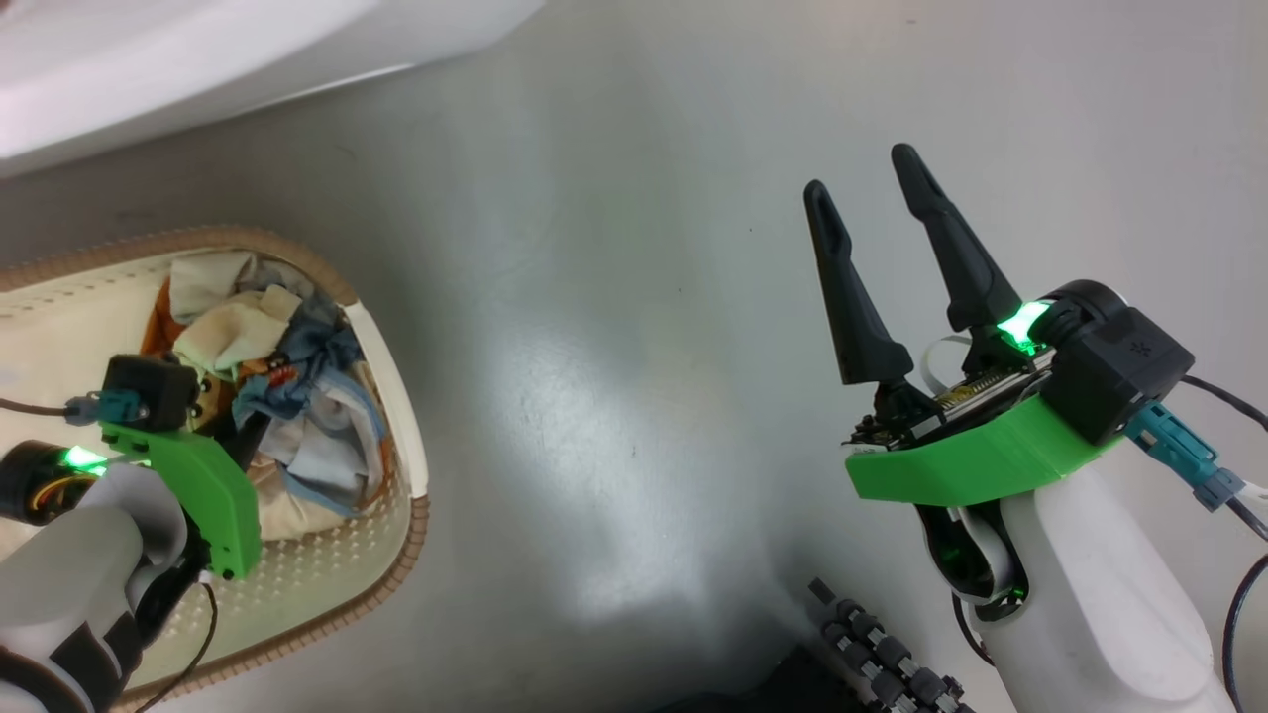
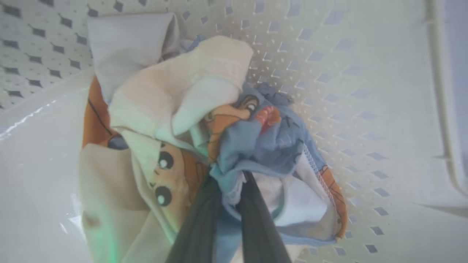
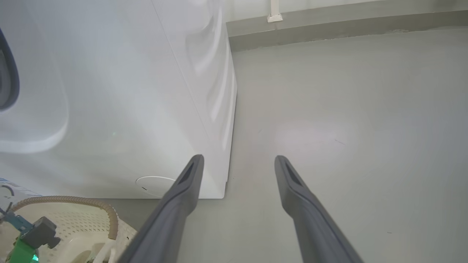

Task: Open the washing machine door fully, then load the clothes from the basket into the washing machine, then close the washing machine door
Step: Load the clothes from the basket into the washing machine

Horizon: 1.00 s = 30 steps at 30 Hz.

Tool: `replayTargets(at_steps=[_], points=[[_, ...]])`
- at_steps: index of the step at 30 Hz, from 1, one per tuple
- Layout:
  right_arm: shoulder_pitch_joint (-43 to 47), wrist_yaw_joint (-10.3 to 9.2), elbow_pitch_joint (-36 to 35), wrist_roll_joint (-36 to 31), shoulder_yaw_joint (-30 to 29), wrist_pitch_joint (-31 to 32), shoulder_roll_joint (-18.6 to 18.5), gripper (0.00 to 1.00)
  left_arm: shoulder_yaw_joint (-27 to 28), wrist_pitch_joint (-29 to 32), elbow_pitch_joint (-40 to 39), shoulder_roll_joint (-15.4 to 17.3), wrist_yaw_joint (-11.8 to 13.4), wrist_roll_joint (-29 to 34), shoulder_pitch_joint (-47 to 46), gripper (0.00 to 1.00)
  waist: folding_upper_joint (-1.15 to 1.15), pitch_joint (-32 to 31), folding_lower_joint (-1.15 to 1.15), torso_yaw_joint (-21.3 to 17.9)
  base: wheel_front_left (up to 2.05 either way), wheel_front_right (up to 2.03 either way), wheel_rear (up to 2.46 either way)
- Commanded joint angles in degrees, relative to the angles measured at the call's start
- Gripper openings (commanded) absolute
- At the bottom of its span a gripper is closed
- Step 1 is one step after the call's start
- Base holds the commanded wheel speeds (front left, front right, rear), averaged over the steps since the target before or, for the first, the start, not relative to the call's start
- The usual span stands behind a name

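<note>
1. Where the cream perforated basket (image 1: 327,574) stands on the grey floor (image 1: 614,297), crumpled blue, cream and orange-print clothes (image 2: 190,109) lie inside.
2. The left gripper (image 2: 228,179) pinches their blue fabric.
3. The right gripper (image 1: 864,170) gapes, empty.

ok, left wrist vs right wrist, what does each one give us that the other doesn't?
Left wrist: left gripper shut on blue fabric of the clothes, cartoon prints readable. Right wrist: washing machine front and side, floor, right gripper open and empty. Both: basket, its perforated wall in the left wrist view, its brown rim in the right.
</note>
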Motion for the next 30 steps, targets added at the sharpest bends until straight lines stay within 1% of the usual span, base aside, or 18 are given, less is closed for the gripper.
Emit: replayTargets(at_steps=[1, 8, 17, 24, 25, 30], points=[[1.96, 0.26, -0.73, 0.45, 1.31, -0.46, 0.16, 1.00, 0.91, -0.86, -0.64, 1.68, -0.11, -0.70, 1.16, 0.00, 0.00, -1.01, 0.00, 0.58, 0.00, 0.00, 0.00], [1.83, 0.26, 0.70, 0.20, 0.67, -0.46, 0.16, 1.00, 0.90, -3.57, -3.12, 1.56, -0.11, -4.13, 4.65, 0.00, 0.00, -6.30, 0.00, 1.66, 0.00, 0.00, 0.00], [2.49, 0.26, 3.36, 0.07, 0.08, -0.46, 0.16, 1.00, 1.48, -5.73, -8.08, 1.44, -0.11, -5.02, 8.65, 0.00, 0.00, -14.81, 0.00, 3.82, 0.00, 0.00, 0.00], [4.18, 0.26, 5.85, -0.31, -1.18, -0.46, 0.16, 1.00, 10.39, -5.80, -13.57, 2.18, -0.11, -2.56, 13.58, 0.00, 0.00, -21.34, 0.00, 6.00, 0.00, 0.00, 0.00], [4.18, 0.26, 5.85, -0.31, -1.18, -0.46, 0.16, 1.00, 10.39, -5.80, -13.57, 2.18, -0.11, -2.56, 13.58, 0.00, 0.00, -21.34, 0.00, 6.00, 0.00, 0.00, 0.00], [5.53, 0.26, 7.56, -0.77, -1.85, -0.46, 0.16, 1.00, 17.86, -5.81, -17.00, 1.69, -0.11, 0.50, 18.39, 0.00, 0.00, -26.03, 0.00, 7.64, 0.00, 0.00, 0.00]])
